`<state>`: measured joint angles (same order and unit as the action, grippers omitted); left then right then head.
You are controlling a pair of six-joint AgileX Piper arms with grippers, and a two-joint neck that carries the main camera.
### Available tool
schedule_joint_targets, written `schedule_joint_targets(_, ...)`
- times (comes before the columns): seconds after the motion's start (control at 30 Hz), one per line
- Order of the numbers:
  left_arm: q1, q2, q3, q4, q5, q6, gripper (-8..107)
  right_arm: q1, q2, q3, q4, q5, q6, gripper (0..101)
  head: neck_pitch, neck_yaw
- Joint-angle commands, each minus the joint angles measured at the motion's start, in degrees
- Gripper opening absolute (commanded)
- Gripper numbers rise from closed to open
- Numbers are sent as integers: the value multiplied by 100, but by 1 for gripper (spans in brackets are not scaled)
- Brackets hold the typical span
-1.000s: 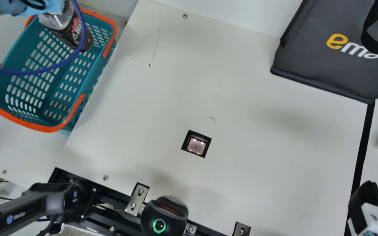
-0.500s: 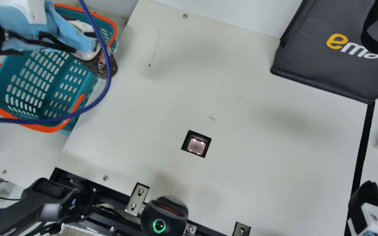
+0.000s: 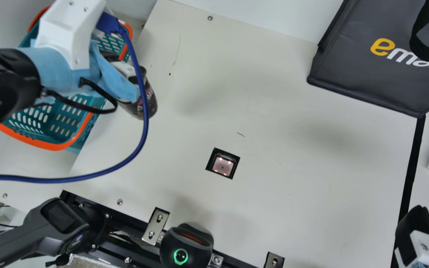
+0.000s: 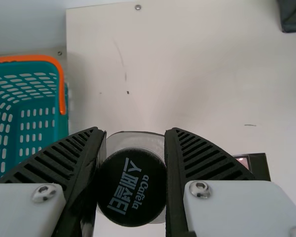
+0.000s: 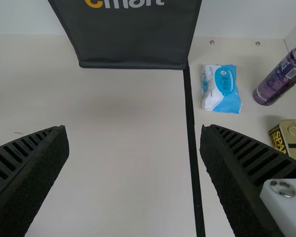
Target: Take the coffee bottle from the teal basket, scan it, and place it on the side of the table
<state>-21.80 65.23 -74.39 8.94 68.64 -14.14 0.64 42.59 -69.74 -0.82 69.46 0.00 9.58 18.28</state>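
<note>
The cream worktop (image 3: 292, 149) has a square scanner window (image 3: 222, 166) set into it and a dark bag (image 3: 367, 67) on it; past a black strip (image 5: 192, 148) lie a blue-and-white packet (image 5: 222, 89), a purple can (image 5: 280, 79) and a gold tin (image 5: 292, 138)

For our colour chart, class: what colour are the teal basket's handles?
Orange handles, clearest in the main view.
</note>
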Motion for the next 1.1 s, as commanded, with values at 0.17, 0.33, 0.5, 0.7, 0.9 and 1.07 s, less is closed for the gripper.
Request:
schedule_joint_targets(0.17, -721, 63, 347, 436, -260, -928, -8, 0, 0, 0, 0, 0, 0, 95, -166, 14)
schedule_joint_targets(0.33, -689, 102, 762, 607, -725, -1213, -8, 0, 0, 0, 0, 1, 0, 95, -166, 14)
schedule_joint_targets(0.5, -451, 160, 1150, 620, -1278, -1287, -8, 0, 0, 0, 0, 1, 0, 95, -166, 14)
schedule_joint_targets(0.7, -128, 290, 1498, 504, -1915, -1209, -8, 0, 0, 0, 0, 1, 0, 95, -166, 14)
schedule_joint_targets(0.9, 124, 450, 1704, 399, -2377, -1085, -8, 0, 0, 0, 0, 1, 0, 95, -166, 14)
schedule_joint_targets(1.07, 241, 580, 1814, 377, -2628, -1034, -8, 0, 0, 0, 0, 1, 0, 95, -166, 14)
